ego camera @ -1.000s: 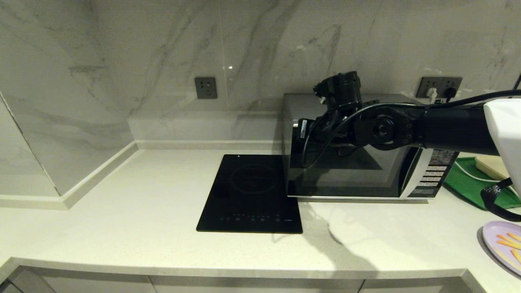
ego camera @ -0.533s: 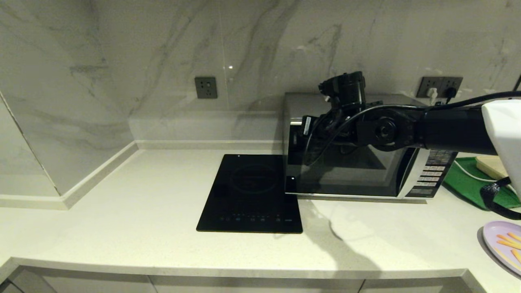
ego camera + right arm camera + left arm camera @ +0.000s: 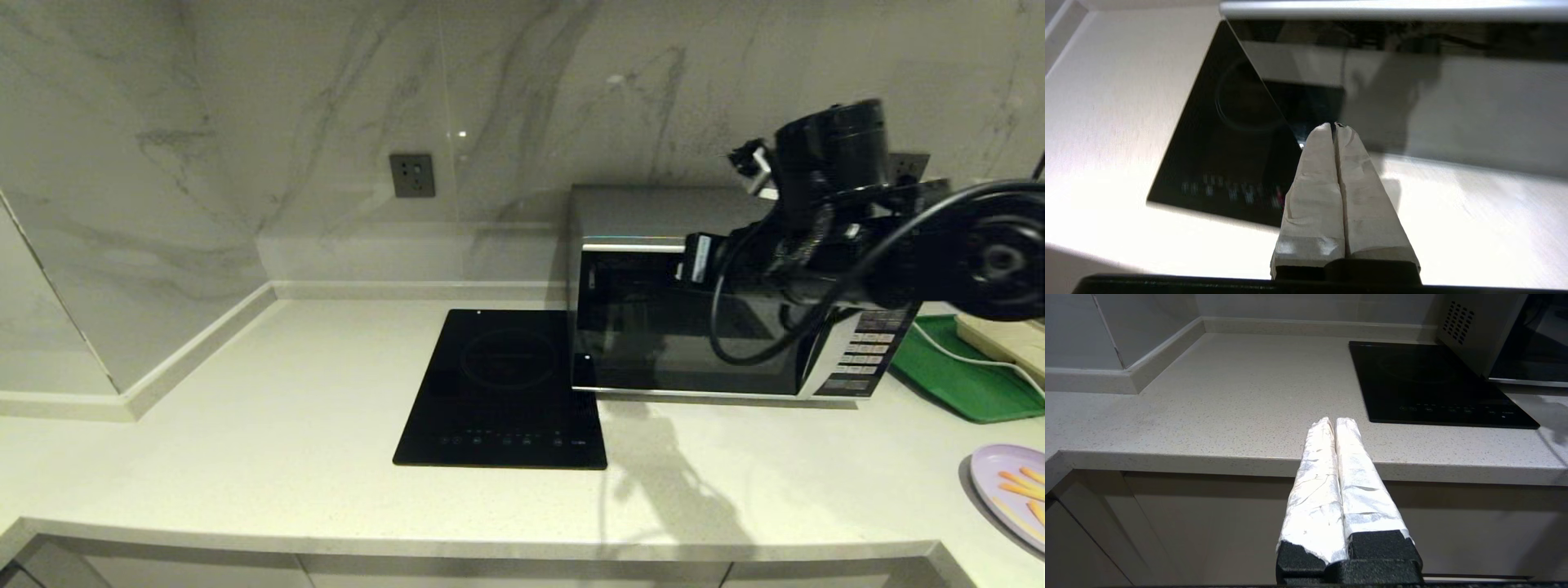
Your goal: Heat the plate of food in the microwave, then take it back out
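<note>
A pale speckled stone surface [image 3: 286, 425] runs beneath marble-veined wall panels, with a flat black glass induction hob [image 3: 502, 388] lying just left of the microwave [image 3: 718, 327], a boxy silver-grey oven with a glossy dark door, curved silver trim and a button panel on its right. The door is shut, its left edge overhanging the hob's corner. The right hand [image 3: 1335, 127], its two tape-wrapped fingers pressed flat together and holding nothing, hangs in front of the door glass near its top, above the surface. The plate of food [image 3: 1008, 486], a shallow round lilac dish with thin orange sticks, sits at the surface's front right edge, well apart from that hand. A green tray [image 3: 951, 371] lies beside the microwave's right side. The left hand [image 3: 1334, 422], fingers likewise pressed together and empty, is parked low before the surface's front edge.
</note>
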`<state>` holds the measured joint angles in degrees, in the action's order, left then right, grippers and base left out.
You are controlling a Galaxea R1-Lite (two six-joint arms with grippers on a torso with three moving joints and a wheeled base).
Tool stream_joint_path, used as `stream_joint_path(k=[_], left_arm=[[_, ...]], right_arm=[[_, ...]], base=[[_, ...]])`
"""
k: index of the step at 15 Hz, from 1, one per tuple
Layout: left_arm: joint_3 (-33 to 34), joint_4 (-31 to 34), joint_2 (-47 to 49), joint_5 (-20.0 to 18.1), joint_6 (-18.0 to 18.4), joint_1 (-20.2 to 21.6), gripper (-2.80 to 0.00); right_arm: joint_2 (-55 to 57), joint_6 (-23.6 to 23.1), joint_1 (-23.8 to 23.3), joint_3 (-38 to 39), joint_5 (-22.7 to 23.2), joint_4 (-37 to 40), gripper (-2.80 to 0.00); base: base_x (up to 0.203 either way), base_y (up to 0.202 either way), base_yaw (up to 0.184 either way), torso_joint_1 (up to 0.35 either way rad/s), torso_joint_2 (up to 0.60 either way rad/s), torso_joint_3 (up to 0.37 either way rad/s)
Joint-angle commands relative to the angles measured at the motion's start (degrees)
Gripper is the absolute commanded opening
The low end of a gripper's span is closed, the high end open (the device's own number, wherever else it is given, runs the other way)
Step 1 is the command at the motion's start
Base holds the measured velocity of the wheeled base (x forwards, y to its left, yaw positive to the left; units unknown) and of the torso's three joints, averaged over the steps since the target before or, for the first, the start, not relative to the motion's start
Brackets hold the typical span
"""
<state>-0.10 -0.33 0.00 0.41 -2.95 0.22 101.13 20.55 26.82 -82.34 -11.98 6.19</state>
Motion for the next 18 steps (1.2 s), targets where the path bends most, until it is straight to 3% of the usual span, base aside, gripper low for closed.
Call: stream_joint_path(k=[1, 4, 6, 8, 10, 11, 13, 15, 18], left_arm=[[0.0, 0.0, -0.1, 0.0, 0.0, 0.0, -2.80], [0.0, 0.0, -0.1, 0.0, 0.0, 0.0, -2.80], [0.0, 0.0, 0.0, 0.0, 0.0, 0.0, -2.80], [0.0, 0.0, 0.0, 0.0, 0.0, 0.0, -2.80], [0.0, 0.0, 0.0, 0.0, 0.0, 0.0, -2.80], [0.0, 0.0, 0.0, 0.0, 0.0, 0.0, -2.80], [0.0, 0.0, 0.0, 0.0, 0.0, 0.0, -2.80], [0.0, 0.0, 0.0, 0.0, 0.0, 0.0, -2.80], [0.0, 0.0, -0.1, 0.0, 0.0, 0.0, -2.80]], right_arm=[[-17.9, -0.2, -0.8, 5.3, 0.0, 6.9, -2.80], [-34.1, -0.9, -1.7, 4.1, 0.0, 26.5, -2.80], [-43.1, -1.2, -1.9, -2.2, -1.5, 46.8, -2.80], [-50.7, -1.4, -2.3, -6.8, -4.3, 57.3, -2.80], [-56.7, -3.6, -7.6, -9.3, -5.9, 64.0, -2.80], [-60.6, -5.6, -12.1, -9.8, -5.6, 66.5, -2.80], [-68.6, -9.0, -16.4, -9.8, -4.0, 69.6, -2.80], [-75.8, -10.6, -20.8, -8.1, -2.5, 74.2, -2.80], [-86.0, -11.3, -25.0, -1.4, 2.4, 74.9, -2.80]], base=[[0.000, 0.000, 0.000, 0.000, 0.00, 0.000], [0.000, 0.000, 0.000, 0.000, 0.00, 0.000], [0.000, 0.000, 0.000, 0.000, 0.00, 0.000], [0.000, 0.000, 0.000, 0.000, 0.00, 0.000], [0.000, 0.000, 0.000, 0.000, 0.00, 0.000], [0.000, 0.000, 0.000, 0.000, 0.00, 0.000], [0.000, 0.000, 0.000, 0.000, 0.00, 0.000], [0.000, 0.000, 0.000, 0.000, 0.00, 0.000], [0.000, 0.000, 0.000, 0.000, 0.00, 0.000]])
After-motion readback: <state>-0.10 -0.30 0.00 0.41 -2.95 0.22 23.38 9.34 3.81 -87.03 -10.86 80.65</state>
